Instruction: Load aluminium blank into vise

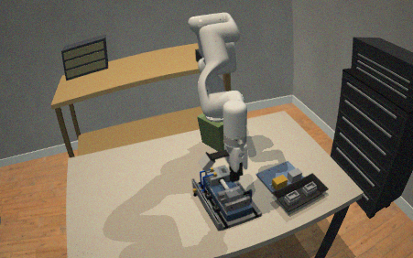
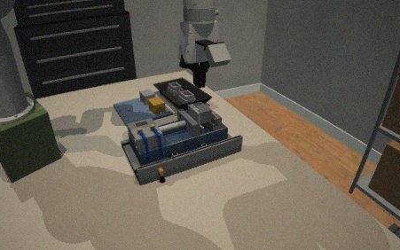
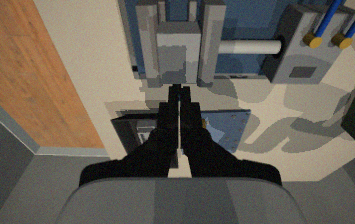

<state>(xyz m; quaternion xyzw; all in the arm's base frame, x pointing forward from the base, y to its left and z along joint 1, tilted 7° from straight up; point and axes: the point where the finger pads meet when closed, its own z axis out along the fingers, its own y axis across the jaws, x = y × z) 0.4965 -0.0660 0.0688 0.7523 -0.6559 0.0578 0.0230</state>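
Note:
The vise [image 1: 226, 201] stands on the table, with its hose block [image 3: 298, 55] at one end. A grey aluminium blank [image 3: 178, 50] lies in the vise's opening between the two jaws; it also shows in the exterior view [image 2: 200, 111]. The blue infeed plate holds a brass blank [image 2: 156, 105] and an aluminium blank [image 2: 146, 94]. The black outfeed tray [image 2: 182, 90] holds two finished parts [image 1: 292, 198] [image 1: 309, 187]. My gripper [image 3: 179, 99] [image 1: 234, 176] is shut and empty. It hangs above the vise's side nearer the plate and tray.
The arm's green pedestal [image 1: 211, 130] stands behind the vise. A black tool cabinet [image 1: 385, 119] is at the table's right. A wooden shelf unit [image 1: 128, 73] stands at the back. A small yellow-topped knob [image 2: 160, 172] sticks out at the vise base's front.

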